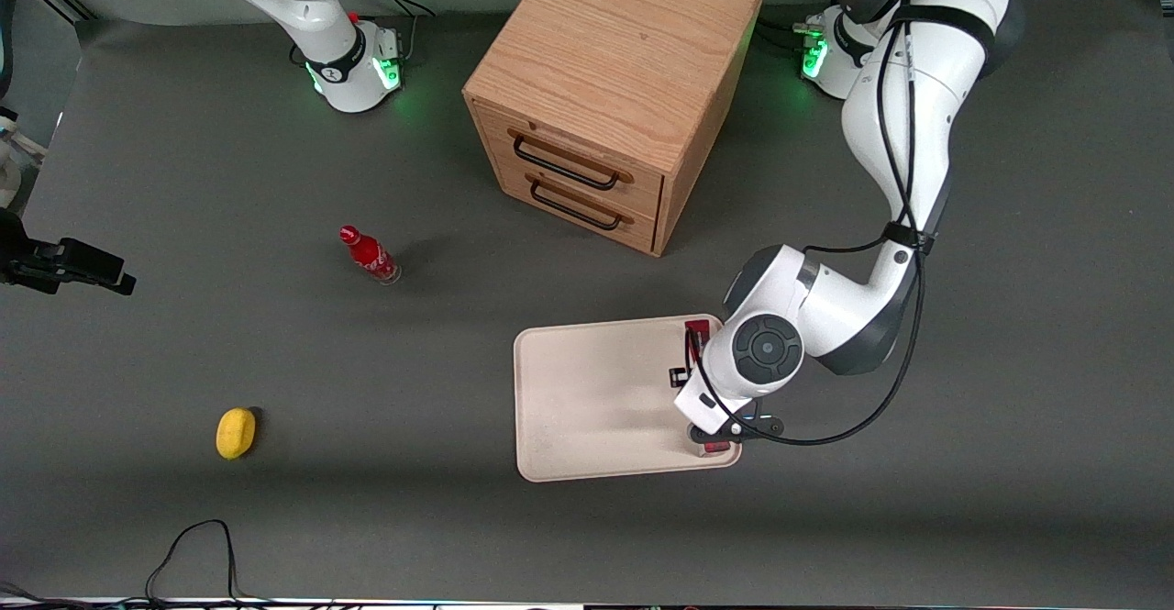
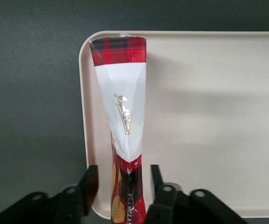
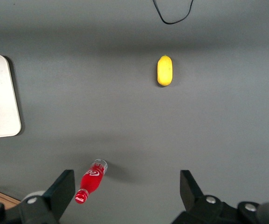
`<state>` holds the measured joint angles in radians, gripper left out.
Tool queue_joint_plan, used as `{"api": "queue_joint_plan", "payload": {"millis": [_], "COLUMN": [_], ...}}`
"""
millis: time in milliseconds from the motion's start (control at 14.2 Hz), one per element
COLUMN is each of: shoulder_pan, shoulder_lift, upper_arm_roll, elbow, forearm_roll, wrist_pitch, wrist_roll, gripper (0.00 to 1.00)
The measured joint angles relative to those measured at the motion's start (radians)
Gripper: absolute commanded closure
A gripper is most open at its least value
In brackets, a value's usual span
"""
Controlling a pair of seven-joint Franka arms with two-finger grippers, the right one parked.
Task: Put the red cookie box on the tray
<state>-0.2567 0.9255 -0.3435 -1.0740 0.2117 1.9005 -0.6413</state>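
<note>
The red cookie box (image 2: pixel 122 93) stands on its thin long edge on the cream tray (image 2: pixel 209 116), close along the tray's rim toward the working arm's end. Its upper edge shows red tartan ends and a white middle. My left gripper (image 2: pixel 123 170) straddles the box from above. It is open, with a gap between each black finger (image 2: pixel 90 184) and the carton. In the front view the wrist covers most of the box; only its red ends (image 1: pixel 703 327) show on the tray (image 1: pixel 587 390), with the gripper (image 1: pixel 702 381) over them.
A wooden drawer cabinet (image 1: pixel 605 87) stands farther from the front camera than the tray. A small red cola bottle (image 1: pixel 370 255) lies toward the parked arm's end, and a yellow fruit (image 1: pixel 236 432) lies nearer the camera. A black cable (image 1: pixel 197 546) loops at the table's near edge.
</note>
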Motion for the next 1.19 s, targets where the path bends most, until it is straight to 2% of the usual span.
{"api": "queue_joint_plan", "payload": {"millis": [702,912,1193], "shoulder_pan": [0.022,0.100,0.234], "shoulder_lift": [-0.033,-0.148,-0.398], "upper_arm_roll": [0.009,0.008,0.001], "elbow": [-0.008,-0.088,-0.319], "forearm_roll": [0.006,0.001,-0.052], "wrist_pitch": [-0.003,-0.003,0.009], "wrist_roll": [-0.012,0.013,0.108], "gripper": [0.00,0.00,0.00]}}
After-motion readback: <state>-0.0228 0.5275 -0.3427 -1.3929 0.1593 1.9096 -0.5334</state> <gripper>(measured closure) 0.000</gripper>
